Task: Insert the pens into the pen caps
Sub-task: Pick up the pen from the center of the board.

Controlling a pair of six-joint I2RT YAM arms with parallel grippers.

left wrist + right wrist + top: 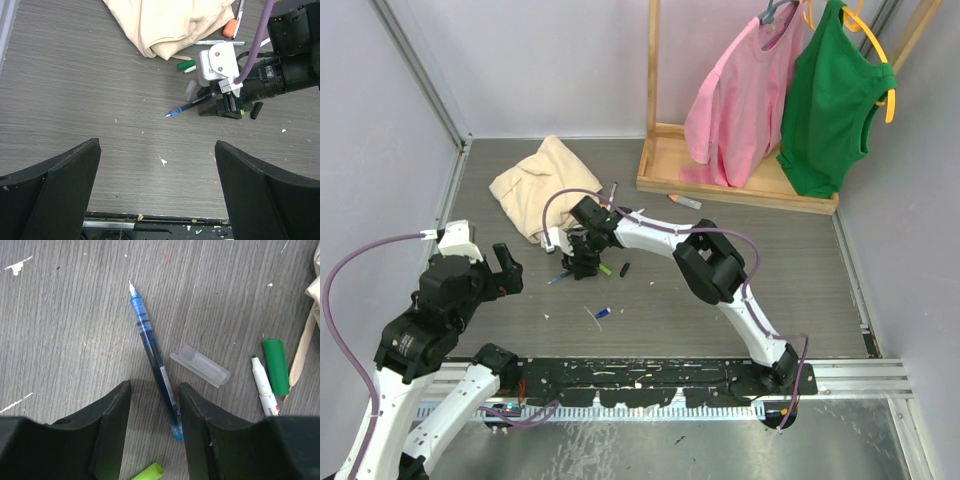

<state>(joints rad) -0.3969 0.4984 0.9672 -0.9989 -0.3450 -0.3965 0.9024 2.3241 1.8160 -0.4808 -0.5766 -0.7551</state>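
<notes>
A dark blue pen (155,355) lies uncapped on the grey table, its tip pointing away. My right gripper (153,390) is lowered over the pen's rear end, jaws partly closed on either side of it with a gap still showing, so it is open. A clear pen cap (200,366), a green cap (276,366) and a white pen (263,387) lie just to its right. A lime cap (147,473) is under the jaws. A blue cap (603,313) and a black cap (625,268) lie nearby. My left gripper (157,145) hovers wide open, holding nothing.
A beige cloth (545,185) is bunched at the back left, with an orange cap (229,28) and another pen (220,42) beside it. A wooden rack (720,170) with pink and green shirts stands at the back right. A pen (685,200) lies by its base.
</notes>
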